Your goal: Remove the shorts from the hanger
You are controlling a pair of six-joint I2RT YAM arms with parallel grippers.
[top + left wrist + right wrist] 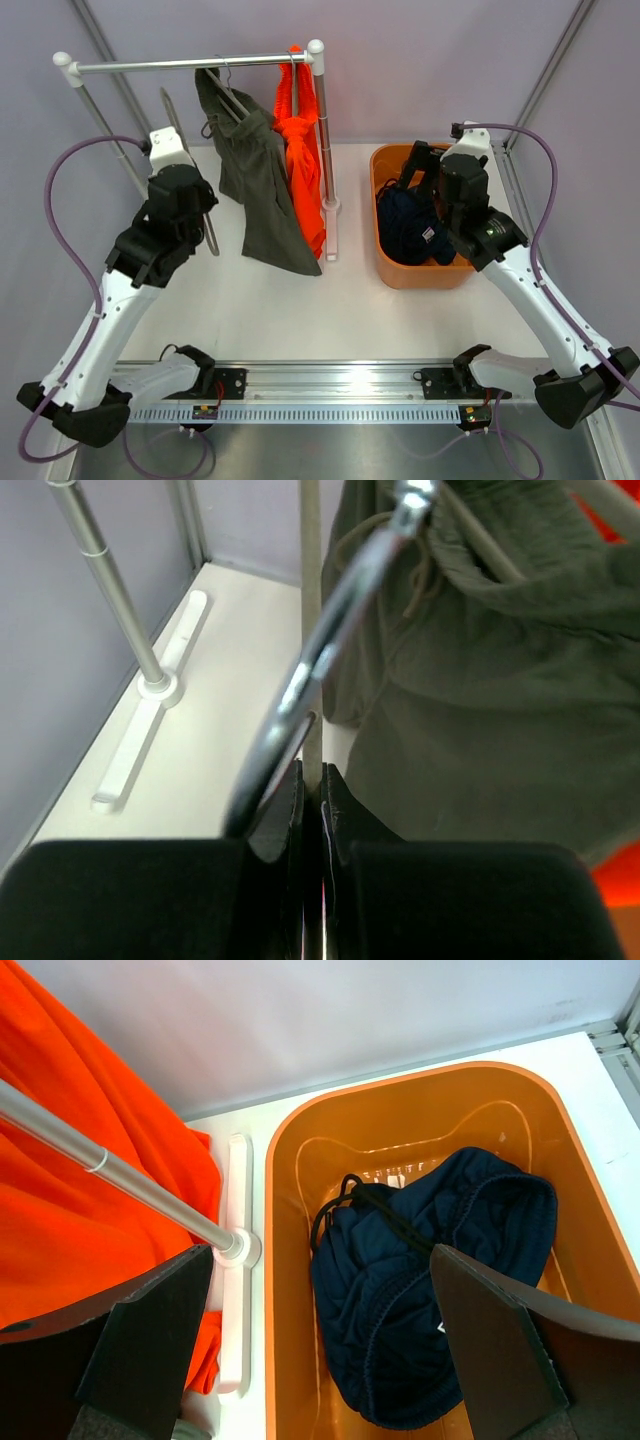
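Navy shorts (425, 1270) fill the tub (420, 1110) below the spread right hand (320, 1260).

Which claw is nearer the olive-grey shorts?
Left. The left claw, gripping a metal hanger, is right beside the olive-grey shorts; the right claw hangs over the orange bin.
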